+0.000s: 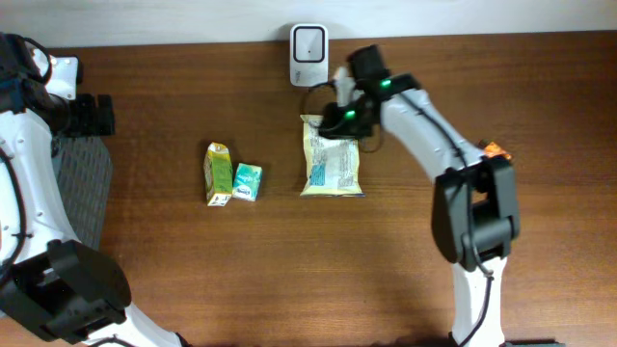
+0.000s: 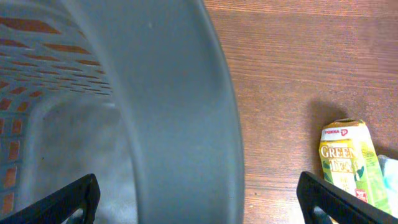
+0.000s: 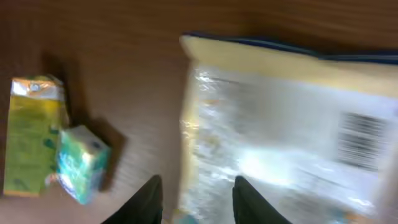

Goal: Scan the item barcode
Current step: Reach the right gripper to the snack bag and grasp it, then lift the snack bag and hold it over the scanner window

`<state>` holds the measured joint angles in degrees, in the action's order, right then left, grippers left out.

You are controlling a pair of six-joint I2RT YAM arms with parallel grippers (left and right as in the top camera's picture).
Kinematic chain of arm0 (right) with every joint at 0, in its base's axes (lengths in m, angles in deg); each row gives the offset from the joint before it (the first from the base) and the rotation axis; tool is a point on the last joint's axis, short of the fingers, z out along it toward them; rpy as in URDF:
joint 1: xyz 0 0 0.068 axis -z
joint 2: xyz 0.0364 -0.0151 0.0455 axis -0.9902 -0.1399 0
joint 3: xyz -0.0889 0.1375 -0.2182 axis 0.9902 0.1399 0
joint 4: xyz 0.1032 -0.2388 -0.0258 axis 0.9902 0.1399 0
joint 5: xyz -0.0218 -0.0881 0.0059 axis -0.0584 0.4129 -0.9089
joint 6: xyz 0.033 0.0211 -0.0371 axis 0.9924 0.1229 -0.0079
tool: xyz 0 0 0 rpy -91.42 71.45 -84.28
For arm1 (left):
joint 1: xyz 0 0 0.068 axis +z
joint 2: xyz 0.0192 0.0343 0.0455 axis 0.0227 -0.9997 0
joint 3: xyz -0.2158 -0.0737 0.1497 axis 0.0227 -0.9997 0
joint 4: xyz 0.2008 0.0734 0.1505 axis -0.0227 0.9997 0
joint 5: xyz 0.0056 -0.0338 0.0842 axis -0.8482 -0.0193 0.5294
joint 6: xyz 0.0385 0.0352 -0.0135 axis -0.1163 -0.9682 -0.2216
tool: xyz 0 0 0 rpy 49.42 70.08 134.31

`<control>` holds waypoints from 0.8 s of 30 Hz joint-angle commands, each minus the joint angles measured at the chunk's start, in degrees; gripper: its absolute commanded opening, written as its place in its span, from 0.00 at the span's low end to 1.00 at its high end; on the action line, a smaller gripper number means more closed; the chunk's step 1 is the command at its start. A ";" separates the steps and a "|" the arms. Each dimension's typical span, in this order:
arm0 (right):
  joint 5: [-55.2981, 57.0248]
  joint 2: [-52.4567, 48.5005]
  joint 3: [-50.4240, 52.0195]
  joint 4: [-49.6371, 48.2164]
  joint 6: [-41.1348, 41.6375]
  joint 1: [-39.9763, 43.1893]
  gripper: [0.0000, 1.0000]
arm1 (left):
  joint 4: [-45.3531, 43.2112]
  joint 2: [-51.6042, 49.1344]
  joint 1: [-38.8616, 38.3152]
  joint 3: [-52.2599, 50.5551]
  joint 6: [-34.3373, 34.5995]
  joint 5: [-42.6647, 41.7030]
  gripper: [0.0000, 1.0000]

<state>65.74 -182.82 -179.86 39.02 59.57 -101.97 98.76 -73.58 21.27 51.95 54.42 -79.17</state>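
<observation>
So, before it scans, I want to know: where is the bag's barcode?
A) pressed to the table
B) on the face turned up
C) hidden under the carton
B: the barcode shows on the upturned face of the bag in the right wrist view.

We list a mock shop checkout: wooden table (image 1: pixel 405 270); white scanner (image 1: pixel 308 50) at its far edge; grey basket (image 2: pixel 180 112) at its left edge; packaged groceries mid-table, namely snack bag (image 1: pixel 333 164), tea carton (image 1: pixel 218 172) and small box (image 1: pixel 248 180).
</observation>
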 commanded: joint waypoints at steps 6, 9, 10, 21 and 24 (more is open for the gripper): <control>1.33 -3.34 -0.55 12.46 -3.04 -10.12 0.41 | 0.11 -0.17 0.11 -0.22 -0.85 -0.44 0.99; 8.24 -3.72 -0.44 19.26 -2.36 -9.92 0.43 | 0.11 -0.17 0.11 -0.22 -0.87 -0.44 0.99; 10.25 -3.72 -0.46 20.81 -2.36 -9.27 0.43 | 0.11 -0.17 0.11 -0.22 -0.87 -0.44 0.99; 11.37 -0.37 -0.57 26.27 -9.55 9.27 0.44 | 0.11 -0.17 0.11 -0.22 -0.87 -0.44 0.99; 1.36 5.40 -0.79 24.90 -14.21 13.99 0.44 | 0.11 -0.17 0.11 -0.22 -0.87 -0.44 0.99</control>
<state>75.22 -184.51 -180.07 64.96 50.13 -91.17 98.76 -73.58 21.27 51.95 54.42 -79.17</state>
